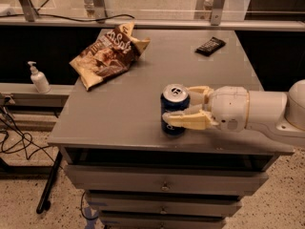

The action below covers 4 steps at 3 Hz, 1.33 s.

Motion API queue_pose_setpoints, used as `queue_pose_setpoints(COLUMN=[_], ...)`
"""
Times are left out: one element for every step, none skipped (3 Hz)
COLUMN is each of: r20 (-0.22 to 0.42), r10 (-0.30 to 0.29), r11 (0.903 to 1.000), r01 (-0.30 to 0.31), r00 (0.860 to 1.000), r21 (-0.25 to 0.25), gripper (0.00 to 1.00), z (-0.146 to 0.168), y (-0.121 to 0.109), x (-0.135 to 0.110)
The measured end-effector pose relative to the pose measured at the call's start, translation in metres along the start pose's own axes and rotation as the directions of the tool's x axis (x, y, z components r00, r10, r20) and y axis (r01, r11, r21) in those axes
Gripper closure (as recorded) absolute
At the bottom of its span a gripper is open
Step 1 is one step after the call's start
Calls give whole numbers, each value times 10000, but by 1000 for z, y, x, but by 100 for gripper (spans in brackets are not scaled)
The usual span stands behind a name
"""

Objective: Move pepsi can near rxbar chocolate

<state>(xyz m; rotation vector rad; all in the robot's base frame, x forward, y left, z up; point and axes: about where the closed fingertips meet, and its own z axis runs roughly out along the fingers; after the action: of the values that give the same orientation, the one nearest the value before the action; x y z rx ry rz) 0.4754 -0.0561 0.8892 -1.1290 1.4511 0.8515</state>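
Note:
The pepsi can (173, 104), dark blue with a silver top, stands upright near the front edge of the grey table (138, 109). My gripper (177, 108) reaches in from the right, with its pale fingers (188, 121) closed around the can's sides. The rxbar chocolate (210, 46), a small flat black bar, lies at the table's far right, well behind the can.
A large brown and white snack bag (108, 55) lies crumpled at the far left of the table. A white pump bottle (38, 78) stands on a low shelf to the left. Drawers sit under the table, and cables lie on the floor at left.

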Motion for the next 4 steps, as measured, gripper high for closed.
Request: queue_pose_setpoints(r20=[-2,-276,-729,-730], r10=[-25,-865,-2012,-1993], r11=[10000,9958,9727,9735], r01=[25,872,2081,2060], r00=[10000,9959,9768,9772], r21=[-35,275,1028,997], gripper=[100,100,100,100], z=[2,-14,-50,-49], y=[1,-19,-67,-66], x=[-1,-21,-58,-57])
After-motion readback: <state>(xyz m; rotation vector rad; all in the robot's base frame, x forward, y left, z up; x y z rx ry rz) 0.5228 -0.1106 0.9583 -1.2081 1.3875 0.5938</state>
